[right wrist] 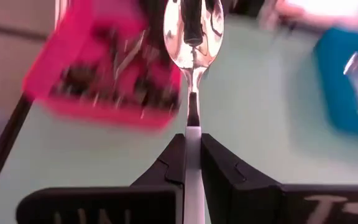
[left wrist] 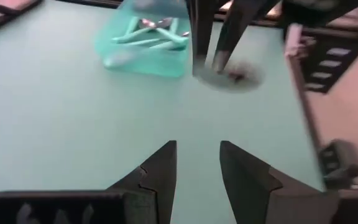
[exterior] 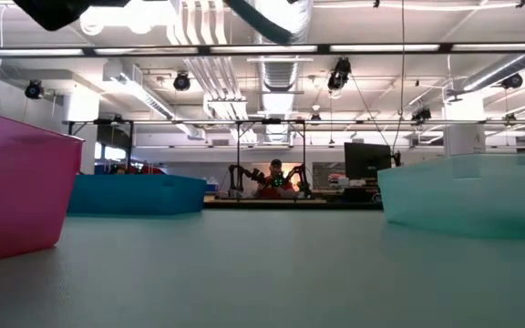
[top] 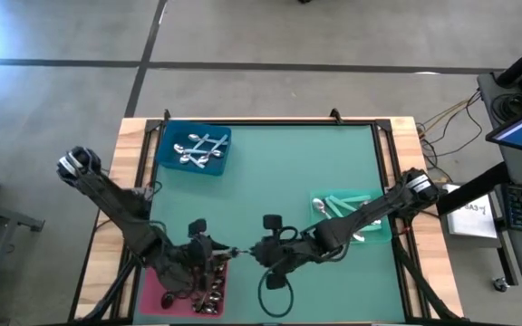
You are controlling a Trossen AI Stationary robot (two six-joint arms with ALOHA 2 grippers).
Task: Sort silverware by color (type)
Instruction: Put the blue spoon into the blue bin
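Observation:
My right gripper [right wrist: 192, 155] is shut on a spoon [right wrist: 193, 37] with a shiny bowl and a pale handle. It hovers near the table's near edge, just right of the pink tray [top: 172, 292]. That tray holds several dark-handled spoons [top: 208, 290]. My left gripper [left wrist: 197, 163] is open and holds nothing; it hangs over the pink tray's right side [top: 220, 256], facing the right gripper [top: 248, 253]. The blue tray [top: 193, 150] holds silver spoons [top: 198, 149]. The green tray [top: 352, 215] holds mint-handled spoons [top: 343, 201]. My right gripper pinches the spoon's handle [right wrist: 193, 138] between its two fingers. The fingers lie along the handle and point toward the table's left, slanting down. The neck and bowl [right wrist: 193, 28] stick straight out ahead of the fingertips. The spoon is lifted clear of the table.
The green mat [top: 279, 181] lies bare between the three trays. In the low view the pink tray wall [exterior: 16, 187] stands at the left, the blue tray [exterior: 135, 194] behind it and the green tray [exterior: 468, 196] at the right. A cable loop [top: 275, 294] hangs below the right arm.

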